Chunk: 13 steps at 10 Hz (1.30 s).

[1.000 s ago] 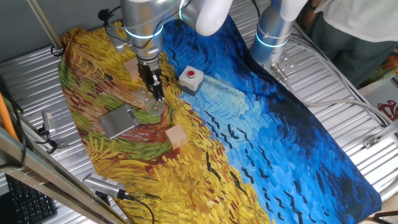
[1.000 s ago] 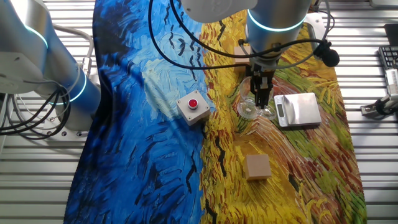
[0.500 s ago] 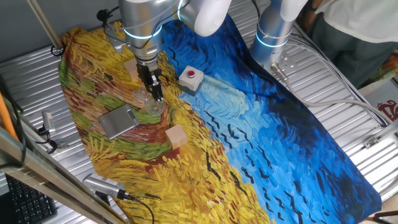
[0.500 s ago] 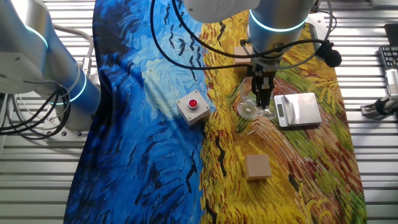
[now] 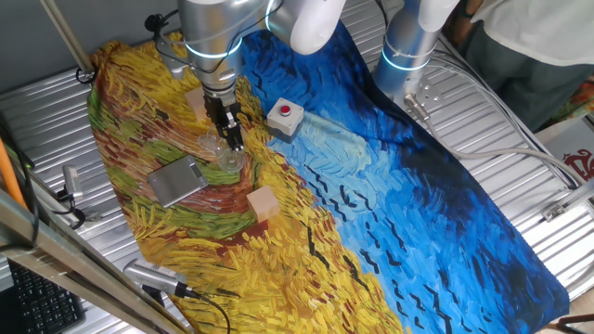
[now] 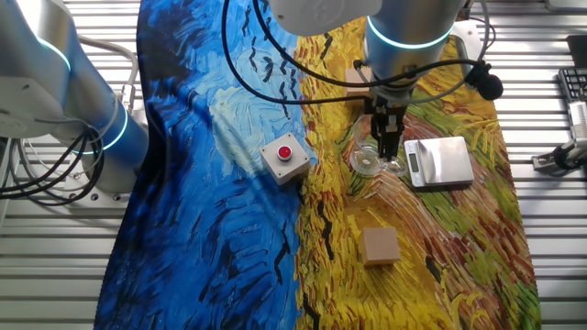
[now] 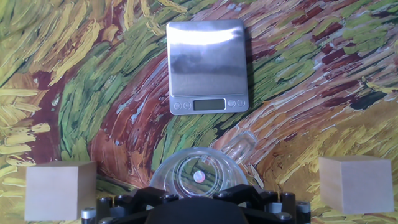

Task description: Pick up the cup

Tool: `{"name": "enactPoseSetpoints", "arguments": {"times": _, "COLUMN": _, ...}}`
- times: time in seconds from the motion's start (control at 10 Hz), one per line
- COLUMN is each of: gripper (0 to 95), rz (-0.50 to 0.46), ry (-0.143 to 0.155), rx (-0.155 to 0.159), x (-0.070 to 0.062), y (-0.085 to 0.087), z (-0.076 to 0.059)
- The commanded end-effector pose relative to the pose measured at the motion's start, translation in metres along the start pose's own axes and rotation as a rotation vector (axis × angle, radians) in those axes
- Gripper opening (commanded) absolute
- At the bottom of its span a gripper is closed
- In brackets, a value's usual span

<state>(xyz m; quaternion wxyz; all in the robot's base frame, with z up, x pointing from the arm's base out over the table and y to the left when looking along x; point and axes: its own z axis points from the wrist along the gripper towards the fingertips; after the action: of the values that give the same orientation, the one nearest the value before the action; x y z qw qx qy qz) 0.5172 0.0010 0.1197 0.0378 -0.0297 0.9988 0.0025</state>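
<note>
The cup (image 5: 225, 156) is small, clear and colourless, and stands upright on the painted cloth. It also shows in the other fixed view (image 6: 366, 160) and at the bottom middle of the hand view (image 7: 199, 173), with a clear handle towards the upper right. My gripper (image 5: 232, 141) points straight down at it. Its dark fingers stand close together at the cup's rim (image 6: 389, 151). In the hand view the gripper's dark body (image 7: 199, 205) covers the cup's near edge. The cup rests on the cloth.
A flat grey metal scale (image 5: 176, 180) (image 6: 440, 160) (image 7: 206, 65) lies right beside the cup. Tan wooden cubes sit either side: one (image 5: 263, 202) (image 6: 379, 246) (image 7: 59, 190), another (image 5: 197, 100) (image 6: 358, 78) (image 7: 356, 185). A grey box with a red button (image 5: 285, 118) (image 6: 285, 159) stands on the cloth nearby.
</note>
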Motion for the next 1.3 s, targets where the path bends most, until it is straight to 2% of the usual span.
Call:
{"name": "enactPoseSetpoints", "arguments": {"times": 0.1, "gripper": 95.0, "rz": -0.001, "ry": -0.001, "rx": 0.000, "x": 0.000, "y": 0.000, "z": 0.001}}
{"name": "enactPoseSetpoints", "arguments": {"times": 1.3, "gripper": 95.0, "rz": -0.003, "ry": -0.012, "rx": 0.000, "x": 0.000, "y": -0.002, "z": 0.013}}
